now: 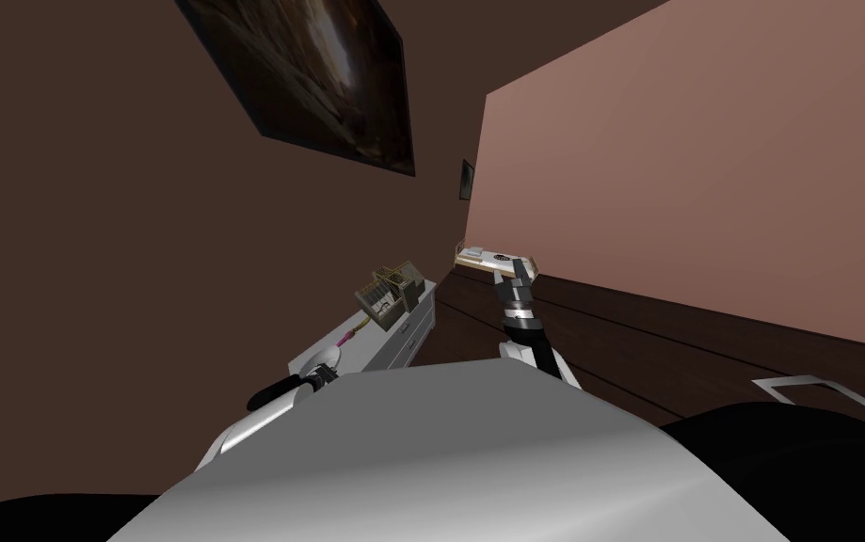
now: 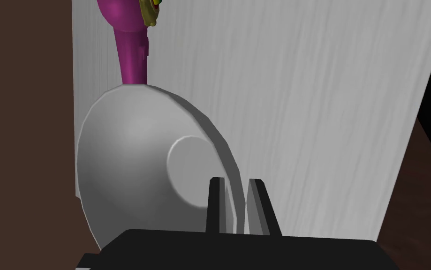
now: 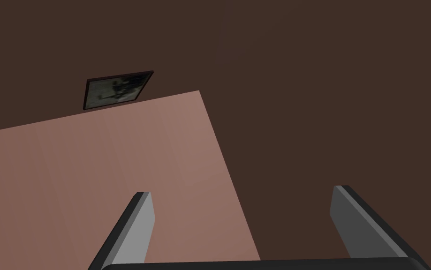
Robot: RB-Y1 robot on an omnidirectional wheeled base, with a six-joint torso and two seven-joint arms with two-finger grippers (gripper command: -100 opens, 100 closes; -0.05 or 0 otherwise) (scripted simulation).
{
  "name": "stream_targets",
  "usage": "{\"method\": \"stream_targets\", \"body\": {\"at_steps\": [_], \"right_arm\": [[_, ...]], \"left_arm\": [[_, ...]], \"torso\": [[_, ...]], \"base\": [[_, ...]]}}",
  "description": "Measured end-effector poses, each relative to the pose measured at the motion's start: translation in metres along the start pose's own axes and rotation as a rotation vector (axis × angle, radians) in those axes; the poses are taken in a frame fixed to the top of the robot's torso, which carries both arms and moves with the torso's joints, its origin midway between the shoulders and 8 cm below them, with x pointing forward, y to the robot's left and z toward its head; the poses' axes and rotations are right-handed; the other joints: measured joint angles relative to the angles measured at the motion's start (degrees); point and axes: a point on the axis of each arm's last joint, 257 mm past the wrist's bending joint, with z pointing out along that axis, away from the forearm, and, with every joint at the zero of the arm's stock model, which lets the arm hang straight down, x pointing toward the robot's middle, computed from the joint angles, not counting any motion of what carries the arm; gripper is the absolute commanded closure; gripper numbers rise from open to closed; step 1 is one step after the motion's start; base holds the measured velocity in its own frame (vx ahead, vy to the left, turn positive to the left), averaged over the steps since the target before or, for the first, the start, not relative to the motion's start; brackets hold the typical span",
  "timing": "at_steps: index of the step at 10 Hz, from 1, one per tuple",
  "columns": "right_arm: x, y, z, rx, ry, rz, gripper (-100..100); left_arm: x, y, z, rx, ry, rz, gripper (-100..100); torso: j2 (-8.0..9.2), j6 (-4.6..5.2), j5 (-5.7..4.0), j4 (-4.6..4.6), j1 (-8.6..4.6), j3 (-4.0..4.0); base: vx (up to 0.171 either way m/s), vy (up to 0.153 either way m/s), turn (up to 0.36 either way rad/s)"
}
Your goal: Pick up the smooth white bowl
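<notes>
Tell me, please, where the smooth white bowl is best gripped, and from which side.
Grip the thin rim of the smooth white bowl, coming from the side away from the purple handle: one finger inside, one outside. The bowl looks too wide to span, and the left gripper is shut on that rim.

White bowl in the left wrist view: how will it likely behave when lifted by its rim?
The white bowl looks rigid, so it should keep its shape. Its smooth, thin rim, pinched between narrow jaws at one edge, may slip or swing. Its small flat base suggests it would sit steady on the white wood-grain top.
</notes>
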Motion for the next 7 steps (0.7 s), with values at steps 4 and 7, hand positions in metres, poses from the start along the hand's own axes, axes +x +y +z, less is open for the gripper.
{"method": "stream_targets", "body": {"at_steps": [4, 7], "right_arm": [[0.0, 0.0, 0.0, 0.0, 0.0, 0.0, 0], [0.0, 0.0, 0.0, 0.0, 0.0, 0.0, 0]], "left_arm": [[0.0, -0.002, -0.007, -0.002, 0.002, 0.001, 100], [0.001, -0.003, -0.014, -0.005, 0.0, 0.0, 0]], "torso": [[0.1, 0.0, -0.07, 0.02, -0.13, 0.05], [0.07, 0.01, -0.09, 0.02, -0.13, 0.05]], "base": [[-0.016, -0.012, -0.01], [-0.011, -0.008, 0.0]]}}
